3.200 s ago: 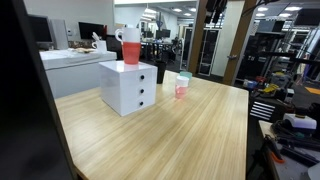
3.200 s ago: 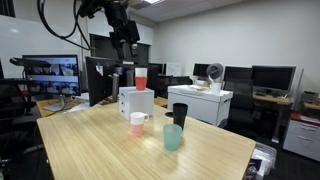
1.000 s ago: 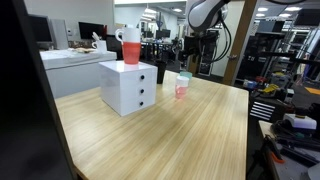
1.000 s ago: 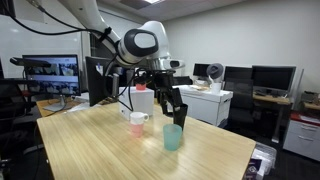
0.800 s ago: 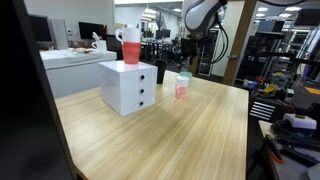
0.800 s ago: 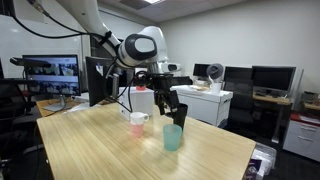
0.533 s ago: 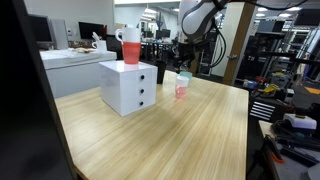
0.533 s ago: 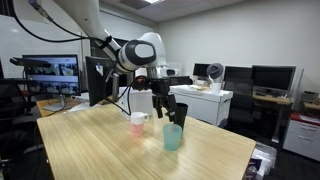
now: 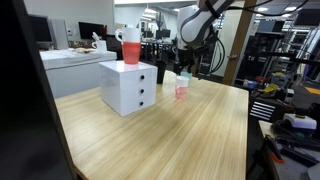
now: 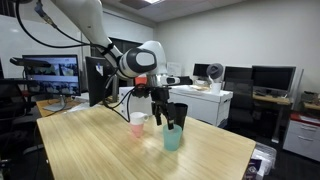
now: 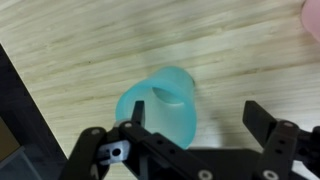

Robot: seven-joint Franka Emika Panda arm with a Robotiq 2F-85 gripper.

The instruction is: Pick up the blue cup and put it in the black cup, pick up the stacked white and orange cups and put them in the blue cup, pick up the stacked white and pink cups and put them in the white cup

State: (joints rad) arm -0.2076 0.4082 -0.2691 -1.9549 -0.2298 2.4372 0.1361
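Observation:
The blue cup [image 10: 172, 138] stands upright on the wooden table, and shows from above in the wrist view [image 11: 165, 100]. My gripper [image 10: 171, 117] is open just above it. In the wrist view the gripper [image 11: 200, 113] has one finger over the cup's rim and the other well to the side. The black cup [image 9: 160, 72] is partly hidden behind the gripper. The white and pink stack [image 10: 137, 124] stands beside the blue cup, also in an exterior view [image 9: 181, 90]. The white and orange stack [image 9: 130, 47] stands on a white drawer box [image 9: 128, 88].
The wooden table [image 10: 100, 150] has its edge close behind the cups. Desks with monitors [image 10: 50, 75] and a white cabinet [image 10: 205, 100] surround the table. The pink stack's edge shows in the corner of the wrist view [image 11: 313, 15].
The arm has come into view from above and lowered its gripper toward the blue cup. The gripper stays open. The cups have not moved.

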